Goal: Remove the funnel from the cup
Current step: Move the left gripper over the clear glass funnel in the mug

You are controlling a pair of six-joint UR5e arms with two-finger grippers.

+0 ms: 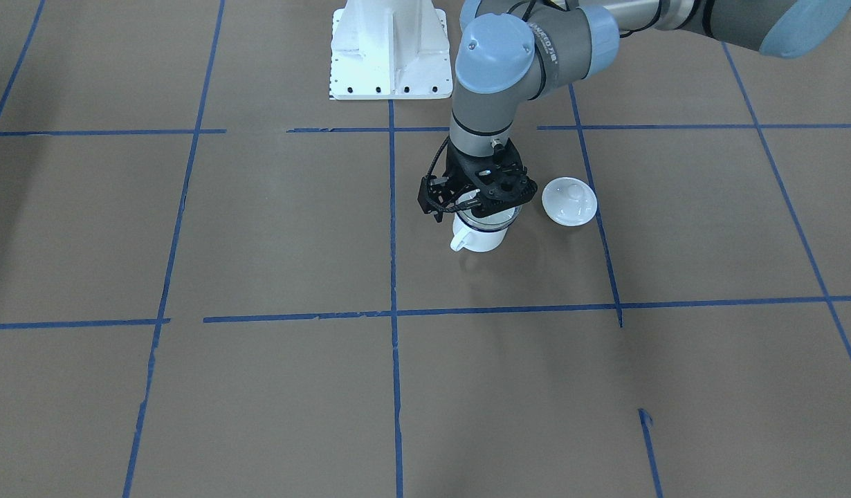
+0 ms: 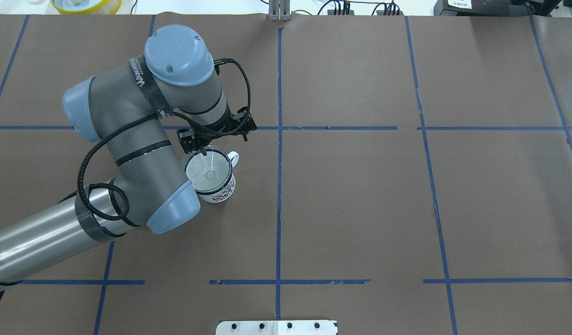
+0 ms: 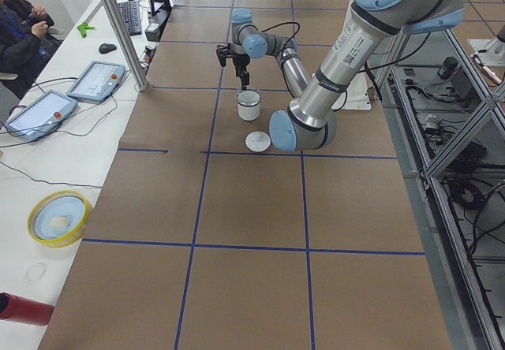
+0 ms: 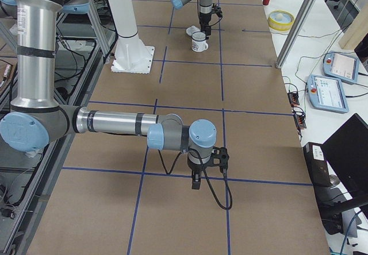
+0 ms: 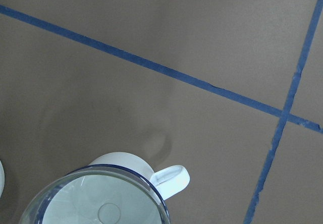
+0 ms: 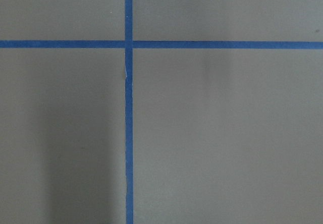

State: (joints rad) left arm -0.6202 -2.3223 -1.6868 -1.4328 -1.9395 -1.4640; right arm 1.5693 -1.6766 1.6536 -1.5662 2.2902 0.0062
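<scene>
Clear plastic and cone-shaped, the funnel (image 2: 208, 173) sits in the cup (image 2: 219, 194), a white enamel mug with a dark blue rim and loop handle, upright on the brown paper counter (image 2: 360, 209). Its axis is vertical, spout down inside, so the way out looks to be straight up. The left end effector (image 2: 202, 150) hangs at the funnel's far rim; it is open there. The right end effector (image 4: 196, 181) is well apart, likewise open. A glossy white knobbed lid (image 1: 569, 200) lies just beside the cup.
</scene>
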